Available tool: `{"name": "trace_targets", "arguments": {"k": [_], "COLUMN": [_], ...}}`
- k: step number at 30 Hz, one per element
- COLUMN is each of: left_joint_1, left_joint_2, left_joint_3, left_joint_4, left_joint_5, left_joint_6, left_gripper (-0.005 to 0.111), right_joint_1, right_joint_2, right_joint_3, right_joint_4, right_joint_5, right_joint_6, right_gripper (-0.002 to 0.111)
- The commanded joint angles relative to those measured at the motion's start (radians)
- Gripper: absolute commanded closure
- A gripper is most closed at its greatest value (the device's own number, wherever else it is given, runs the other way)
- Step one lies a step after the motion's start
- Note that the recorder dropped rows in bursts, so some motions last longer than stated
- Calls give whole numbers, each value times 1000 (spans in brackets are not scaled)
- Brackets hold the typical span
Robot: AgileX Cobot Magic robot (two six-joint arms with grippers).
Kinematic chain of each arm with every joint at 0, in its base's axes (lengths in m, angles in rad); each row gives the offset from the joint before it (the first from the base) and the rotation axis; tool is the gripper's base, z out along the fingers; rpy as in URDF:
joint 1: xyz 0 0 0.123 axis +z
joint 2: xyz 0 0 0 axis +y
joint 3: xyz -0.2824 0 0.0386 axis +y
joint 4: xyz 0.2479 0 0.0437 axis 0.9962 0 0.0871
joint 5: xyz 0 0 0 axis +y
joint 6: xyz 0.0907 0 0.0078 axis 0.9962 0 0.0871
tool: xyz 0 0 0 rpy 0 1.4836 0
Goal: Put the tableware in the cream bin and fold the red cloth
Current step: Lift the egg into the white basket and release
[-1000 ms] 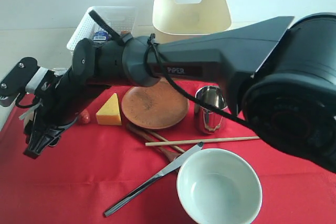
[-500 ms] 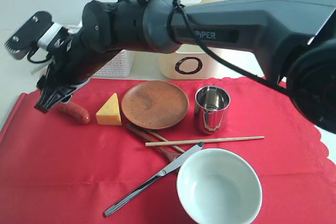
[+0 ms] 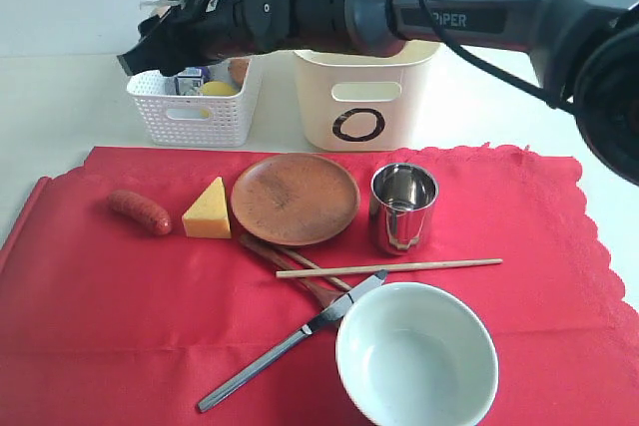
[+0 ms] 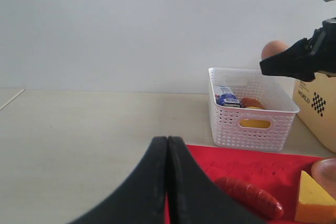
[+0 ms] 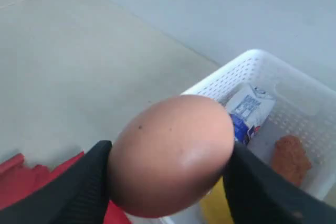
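My right gripper (image 5: 169, 174) is shut on a brown egg (image 5: 173, 145) and holds it above the white lattice basket (image 3: 195, 112). On the red cloth (image 3: 100, 316) lie the brown plate (image 3: 295, 199), the steel cup (image 3: 403, 209), the pale bowl (image 3: 416, 356), the knife (image 3: 290, 343), the wooden spoon (image 3: 285, 261) and the chopsticks (image 3: 399, 266). Behind the cloth stands the cream bin (image 3: 364, 97). My left gripper (image 4: 168, 141) is shut with nothing in it, raised beyond the cloth's left edge.
A sausage (image 3: 140, 212) and a cheese wedge (image 3: 208, 211) lie on the cloth left of the plate. The basket holds a blue-white packet (image 5: 247, 111), a yellow item and a brown item. The right arm (image 3: 449, 7) spans the back of the scene.
The right arm has risen from the cloth's left side and swung back over the white basket. The tableware has not moved.
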Motion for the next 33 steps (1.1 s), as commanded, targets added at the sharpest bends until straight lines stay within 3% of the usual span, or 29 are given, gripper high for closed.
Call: {"name": "trace_targets", "arguments": {"k": [1, 11, 19, 22, 33], "left_joint_1": [2, 2, 2, 2, 2], "left_joint_2": [-6, -6, -6, -6, -6], "left_joint_3": [1, 1, 1, 1, 1], "left_joint_4": [-1, -1, -1, -1, -1], "left_joint_5": [-5, -5, -5, -5, -5], "left_joint_6": [-3, 0, -3, -3, -1], "left_gripper": [105, 105, 105, 105, 105], "right_joint_1": [-4, -22, -24, -22, -22], "right_joint_2": [47, 123, 125, 129, 142], "right_joint_3": [-7, -7, -7, -7, -7], "right_joint_4": [1, 5, 38, 38, 38], "right_joint_5": [-111, -188, -212, -212, -222], "right_joint_6": [9, 86, 84, 84, 82], "right_gripper": [108, 103, 71, 65, 63]}}
